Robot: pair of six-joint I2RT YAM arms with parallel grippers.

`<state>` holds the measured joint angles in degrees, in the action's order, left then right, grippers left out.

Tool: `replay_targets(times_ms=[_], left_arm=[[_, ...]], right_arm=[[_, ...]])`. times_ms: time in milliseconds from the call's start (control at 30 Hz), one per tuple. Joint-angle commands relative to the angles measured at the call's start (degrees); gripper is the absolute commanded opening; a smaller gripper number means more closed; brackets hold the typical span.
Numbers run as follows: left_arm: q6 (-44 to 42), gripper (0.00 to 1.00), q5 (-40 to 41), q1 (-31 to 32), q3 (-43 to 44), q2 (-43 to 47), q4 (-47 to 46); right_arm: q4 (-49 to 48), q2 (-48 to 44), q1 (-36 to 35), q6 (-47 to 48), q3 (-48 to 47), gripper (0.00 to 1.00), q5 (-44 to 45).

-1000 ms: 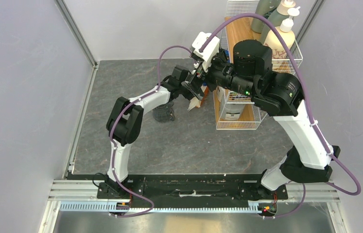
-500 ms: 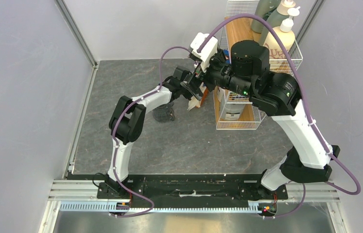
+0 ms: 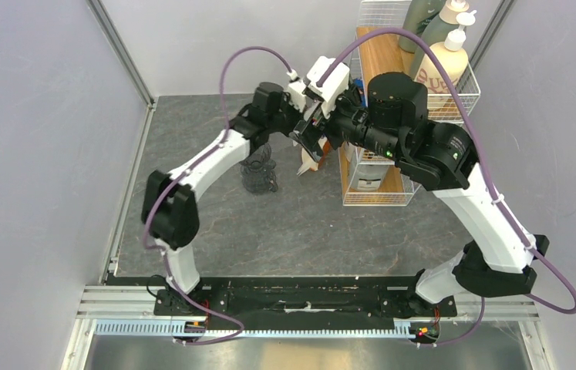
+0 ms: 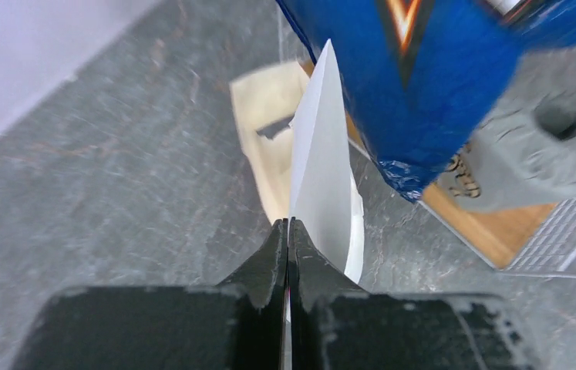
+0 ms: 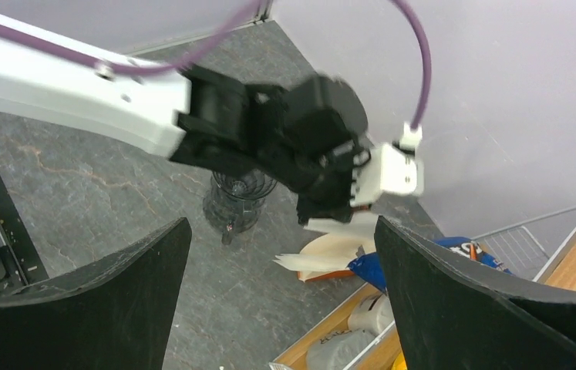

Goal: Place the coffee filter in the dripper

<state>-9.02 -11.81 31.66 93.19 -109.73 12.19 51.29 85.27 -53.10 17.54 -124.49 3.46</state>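
Left elbow (image 3: 169,216) has swung out; left tool (image 4: 288,231) pinches the coffee filter (image 4: 321,173) by its near edge.

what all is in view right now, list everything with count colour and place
coffee filter: one, white, pinched in the left gripper above the packet
dripper: one, dark see-through, on a glass jug left of the packet, no filter in it
packet: one, beige and white, flat on the table by the rack
blue bag: one, blue, at the rack's edge
wire rack: one, white wire with wooden shelf, far right of the table
bottles: at least three, cream and dark green, top of the rack
table: one, grey stone-look
left gripper: one, black, shut on the filter
right gripper: one, black, open, holding nothing
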Motion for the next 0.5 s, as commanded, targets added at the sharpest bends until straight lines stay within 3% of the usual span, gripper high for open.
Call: replay_targets(times_ms=[0,167,467], left_arm=[[6.5,0.02,1.5,-2.9,-2.5,12.0,1.1],[14.4,0.02,0.2,-6.8,-2.3,22.7,7.0],[25.0,0.02,10.0,-10.2,2.4,32.3,19.6]], right_arm=[[-7.0,-3.1,-0.2,-4.0,3.4,0.97,3.4],[-10.4,-3.0,-0.2,-6.5,5.4,0.97,2.8],[-18.3,6.5,-0.2,-11.8,4.4,0.97,8.7]])
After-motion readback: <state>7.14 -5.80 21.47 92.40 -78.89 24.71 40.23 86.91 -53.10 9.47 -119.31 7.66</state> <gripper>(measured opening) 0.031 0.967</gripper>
